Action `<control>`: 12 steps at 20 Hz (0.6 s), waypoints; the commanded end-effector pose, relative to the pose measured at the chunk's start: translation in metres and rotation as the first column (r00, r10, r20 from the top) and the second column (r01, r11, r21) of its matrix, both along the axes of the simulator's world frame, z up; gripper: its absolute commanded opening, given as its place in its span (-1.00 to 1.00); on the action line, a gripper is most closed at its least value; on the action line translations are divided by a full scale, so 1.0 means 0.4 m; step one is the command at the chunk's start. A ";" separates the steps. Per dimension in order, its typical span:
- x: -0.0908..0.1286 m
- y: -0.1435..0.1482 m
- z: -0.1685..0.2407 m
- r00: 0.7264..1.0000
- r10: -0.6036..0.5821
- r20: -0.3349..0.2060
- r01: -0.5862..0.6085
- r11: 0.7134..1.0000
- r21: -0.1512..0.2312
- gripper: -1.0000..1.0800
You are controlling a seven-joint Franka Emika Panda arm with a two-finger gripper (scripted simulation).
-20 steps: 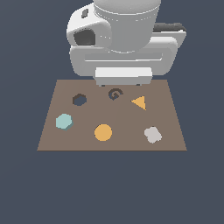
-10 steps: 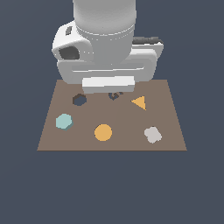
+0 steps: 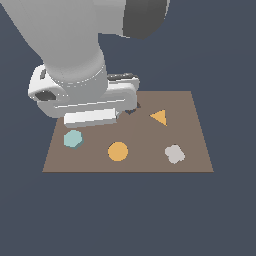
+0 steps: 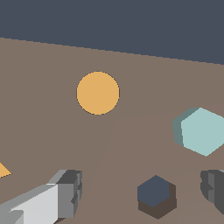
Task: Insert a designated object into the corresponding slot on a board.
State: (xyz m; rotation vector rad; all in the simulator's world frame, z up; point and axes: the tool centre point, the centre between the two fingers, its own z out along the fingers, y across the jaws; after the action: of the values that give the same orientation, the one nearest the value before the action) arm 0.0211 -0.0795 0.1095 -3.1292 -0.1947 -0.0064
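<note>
The light teal hexagon block lies flat on the brown board, near its front corner at the exterior view's left. In the wrist view the teal block sits just beyond the dark hexagon slot. My gripper is open and holds nothing. One grey finger and the other finger stand on either side of the slot, above the board. In the exterior view the white hand housing hides the slot and the fingertips.
An orange round disc lies at the board's front middle, also seen as the disc in the wrist view. An orange triangle and a grey lobed piece lie toward the exterior view's right. The dark G-shaped recess peeks out beside the hand.
The arm has swung toward the exterior view's left and come down closer to the board. Its hand now covers the dark slot. The pieces on the board have not moved.
</note>
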 end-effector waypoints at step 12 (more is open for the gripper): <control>0.069 -0.196 -0.133 0.995 0.100 -0.003 -0.100 0.995 -0.006 0.92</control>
State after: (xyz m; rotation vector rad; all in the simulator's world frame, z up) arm 0.0459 -0.1530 0.0596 -3.1222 -0.3375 0.0006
